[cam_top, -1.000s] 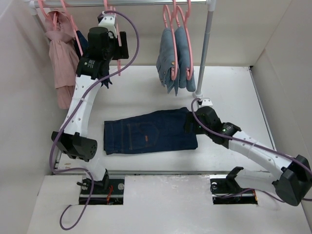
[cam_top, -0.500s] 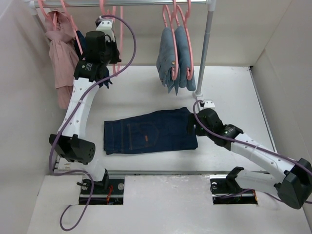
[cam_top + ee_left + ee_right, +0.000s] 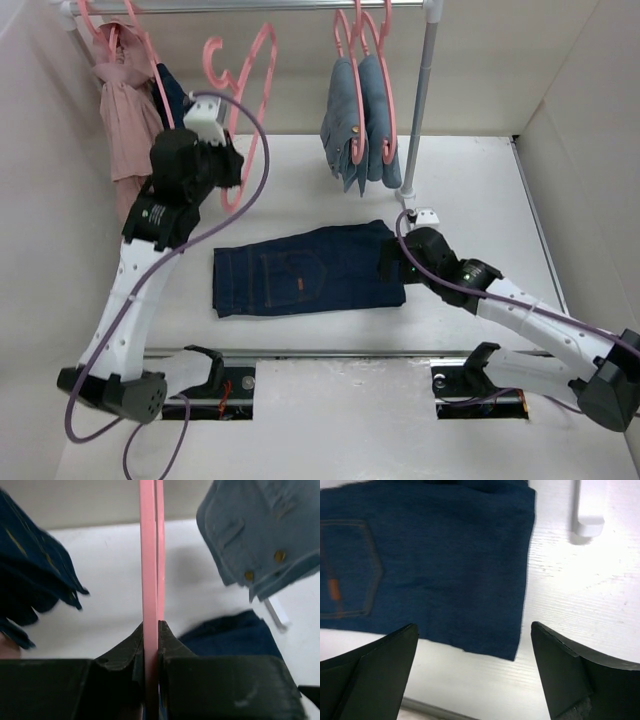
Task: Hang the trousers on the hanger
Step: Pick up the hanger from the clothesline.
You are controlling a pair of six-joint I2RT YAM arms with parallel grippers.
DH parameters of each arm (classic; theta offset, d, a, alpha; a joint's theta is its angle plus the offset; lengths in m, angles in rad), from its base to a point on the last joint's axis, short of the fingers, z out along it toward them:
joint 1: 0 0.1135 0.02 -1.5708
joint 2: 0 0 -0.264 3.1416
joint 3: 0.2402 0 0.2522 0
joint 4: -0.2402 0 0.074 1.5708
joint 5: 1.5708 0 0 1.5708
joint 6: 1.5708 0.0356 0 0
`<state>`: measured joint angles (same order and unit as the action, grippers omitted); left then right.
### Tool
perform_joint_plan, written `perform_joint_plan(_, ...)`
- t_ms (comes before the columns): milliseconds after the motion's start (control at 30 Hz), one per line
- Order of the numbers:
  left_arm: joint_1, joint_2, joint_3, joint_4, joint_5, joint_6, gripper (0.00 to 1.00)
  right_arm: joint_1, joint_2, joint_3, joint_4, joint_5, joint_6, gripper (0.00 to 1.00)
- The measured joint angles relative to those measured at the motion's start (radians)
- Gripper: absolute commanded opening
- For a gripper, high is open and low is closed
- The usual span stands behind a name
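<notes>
Denim trousers (image 3: 300, 270) lie beneath splayed right fingers (image 3: 370, 665); left fingers (image 3: 125, 655) pinch thin pink hanger (image 3: 148, 555).

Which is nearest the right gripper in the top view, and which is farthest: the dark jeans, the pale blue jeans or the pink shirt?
1. dark jeans, flat on the table, directly beneath the right gripper.
2. pale blue jeans, hanging from the rail behind it.
3. pink shirt, hanging at the rail's far left.
</notes>
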<state>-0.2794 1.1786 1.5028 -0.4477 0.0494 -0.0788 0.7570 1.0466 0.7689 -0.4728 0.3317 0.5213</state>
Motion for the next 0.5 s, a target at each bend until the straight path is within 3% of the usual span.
perform_joint_plan(267, -0.002, -0.236, -0.450, -0.015, 0.097, -0.110, 0.00, 0.162, -0.044, 0.151, -0.009, 0.051, 0.048, 0.99)
perform_joint_plan(500, -0.047, -0.342, -0.687, 0.016, 0.141, -0.201, 0.00, 0.220, 0.127, 0.204, 0.220, -0.024, 0.276, 0.99)
